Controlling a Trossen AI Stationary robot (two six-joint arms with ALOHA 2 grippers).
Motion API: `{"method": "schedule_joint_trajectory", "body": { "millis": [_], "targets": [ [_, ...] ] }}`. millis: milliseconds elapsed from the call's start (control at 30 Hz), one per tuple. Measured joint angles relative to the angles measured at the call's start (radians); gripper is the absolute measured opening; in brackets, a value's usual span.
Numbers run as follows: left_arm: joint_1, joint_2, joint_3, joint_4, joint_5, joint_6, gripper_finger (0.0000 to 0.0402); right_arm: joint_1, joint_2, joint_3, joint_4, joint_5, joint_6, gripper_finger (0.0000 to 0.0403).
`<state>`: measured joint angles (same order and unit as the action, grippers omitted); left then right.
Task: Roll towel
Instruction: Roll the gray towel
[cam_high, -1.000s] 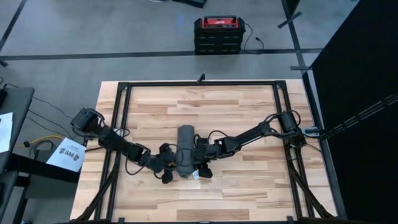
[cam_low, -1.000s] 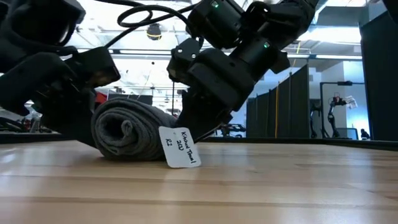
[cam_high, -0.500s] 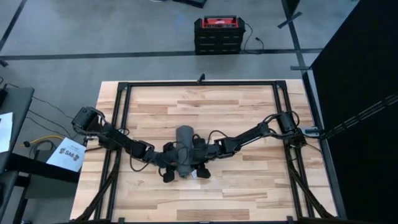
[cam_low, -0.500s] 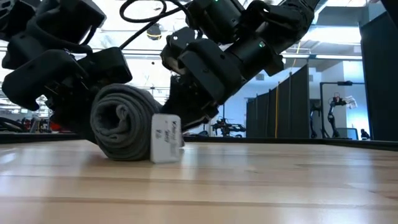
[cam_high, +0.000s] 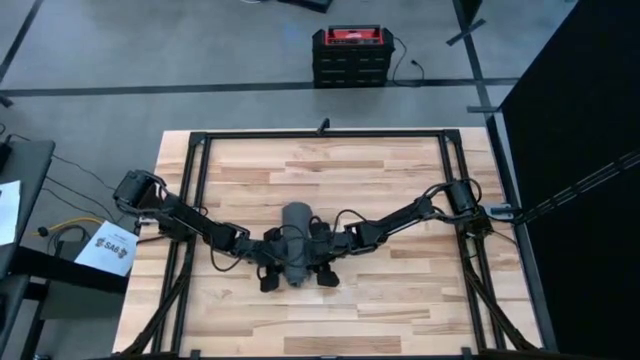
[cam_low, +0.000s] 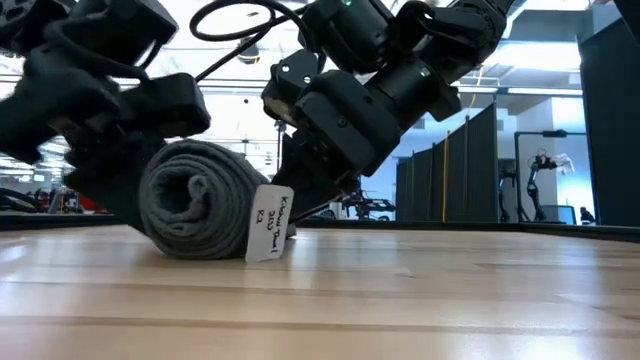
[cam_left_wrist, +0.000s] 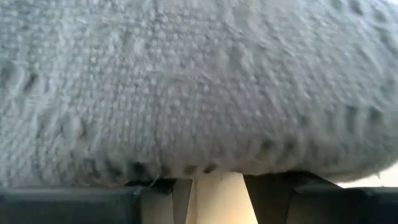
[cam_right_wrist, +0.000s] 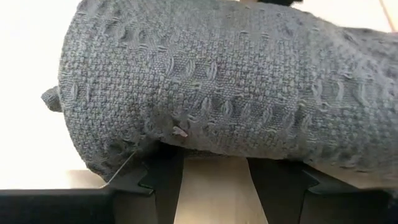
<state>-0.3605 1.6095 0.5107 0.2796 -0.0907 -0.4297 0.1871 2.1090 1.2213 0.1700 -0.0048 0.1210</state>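
The dark grey towel (cam_high: 297, 245) lies rolled into a thick cylinder on the wooden table, its length running near to far. Its spiral end (cam_low: 192, 200) faces the low view, and a white tag (cam_low: 268, 222) hangs at that end. My left gripper (cam_high: 272, 265) stands open against the roll's left side, close to its near end. My right gripper (cam_high: 322, 262) stands open against the right side, opposite it. In each wrist view the towel (cam_left_wrist: 199, 87) (cam_right_wrist: 224, 93) fills the picture above the two fingers. My left gripper (cam_left_wrist: 217, 190) meets the roll's lower left flank (cam_left_wrist: 186, 162) with both open fingers (cam_left_wrist: 155, 193), slanting down from above on the table's left. The roll rests on the table. The towel hides the fingertips. My right gripper (cam_right_wrist: 214, 180) sets its open fingers (cam_right_wrist: 163, 177) against the roll's lower right flank (cam_right_wrist: 205, 146), slanting down from above on the table's right. The cloth bulges over the fingertips. The roll lies on the table between the two grippers.
A black metal frame (cam_high: 200, 180) runs round the table's sides and far edge. Bare wood (cam_high: 380, 300) lies near and far of the roll. A red and black case (cam_high: 350, 55) stands on the floor beyond the far edge.
My left gripper has moved toward the table's right, up against the roll. The roll has turned and drawn rounder and tighter. Its tag, which leaned out to the right of the near end, now hangs close against that end.
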Motion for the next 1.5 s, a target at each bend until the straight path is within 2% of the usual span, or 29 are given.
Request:
{"method": "schedule_joint_trajectory", "body": {
  "millis": [233,333,433,500,567,700,867,1100,1233,1500],
  "targets": [
    [-0.011,-0.132,0.080,-0.355,0.028,-0.022,0.0118,0.000,0.000,0.000,-0.034,0.000,-0.001,0.0166],
    [-0.011,-0.178,0.118,-0.505,-0.021,-0.029,0.0118,0.000,0.000,0.000,-0.035,0.000,0.000,0.0166],
    [-0.012,-0.239,0.136,-0.563,-0.138,0.010,0.0118,0.000,0.000,0.000,-0.035,0.000,0.000,0.0166],
    [-0.034,-0.277,0.119,-0.466,-0.268,0.078,0.0118,0.000,0.000,0.000,-0.034,0.001,0.000,0.0166],
    [-0.074,-0.298,0.064,-0.266,-0.357,0.170,0.0118,0.000,0.000,0.000,-0.028,0.001,0.000,0.0166],
    [-0.124,-0.265,-0.067,0.111,-0.380,0.232,0.0118,0.001,0.000,0.001,0.001,0.005,0.002,0.0166],
    [-0.142,-0.131,-0.142,0.334,-0.386,0.160,0.0118,0.003,0.006,0.001,0.025,0.005,0.002,0.0166],
    [-0.135,0.084,-0.112,0.580,-0.425,0.208,0.0118,0.003,0.007,0.001,0.059,0.007,0.003,0.0166],
    [-0.124,0.172,-0.099,0.664,-0.424,0.214,0.0118,0.003,0.047,0.000,0.100,0.011,0.022,0.0166],
    [-0.122,0.199,-0.099,0.683,-0.428,0.181,0.0118,0.003,0.043,0.004,0.076,0.015,0.016,0.0166]
  ]
}}
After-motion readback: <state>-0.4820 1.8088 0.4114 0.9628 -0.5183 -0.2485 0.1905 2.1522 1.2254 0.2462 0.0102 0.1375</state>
